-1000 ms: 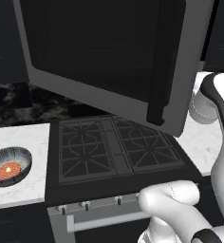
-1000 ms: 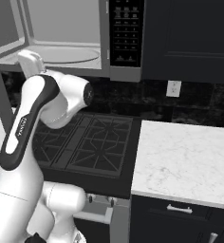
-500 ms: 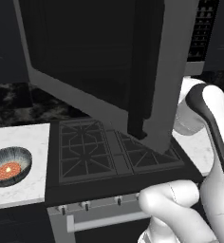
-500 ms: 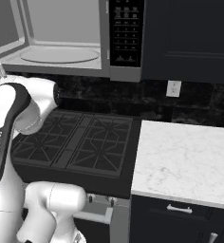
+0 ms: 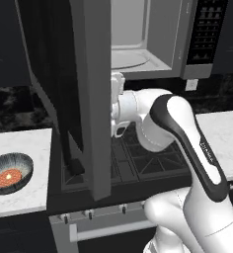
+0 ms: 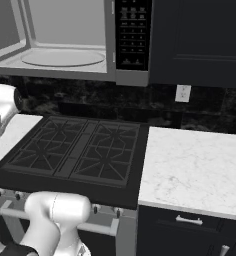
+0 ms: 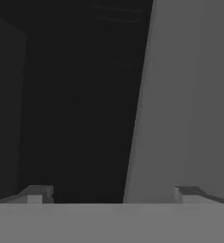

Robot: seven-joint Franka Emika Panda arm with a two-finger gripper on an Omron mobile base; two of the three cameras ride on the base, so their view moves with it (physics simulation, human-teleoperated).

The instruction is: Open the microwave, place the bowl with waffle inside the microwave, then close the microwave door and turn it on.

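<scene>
At the far left of the left base view the bowl (image 5: 10,173) sits on a white marble counter (image 5: 19,197), with the waffle (image 5: 8,176) lying flat in its bottom — well apart from the arm and untouched. Next to the right, the microwave door (image 5: 81,99) stands swung wide open, seen nearly edge-on, its grey frame toward the camera and its black bar handle (image 5: 71,153) at the lower outer edge. The white arm reaches in behind that door, so its hand is hidden there. Beneath lies the black gas stove (image 5: 138,163), and above and right of the door the microwave (image 5: 153,54) shows its light grey cavity with the round turntable (image 6: 62,58) and, further right, the black button panel (image 6: 132,35). In the hand view the gripper (image 7: 111,194) has its two fingertips (image 7: 35,193) spread far apart with nothing between them, facing the dark glass on the left and the door's pale grey frame on the right.
</scene>
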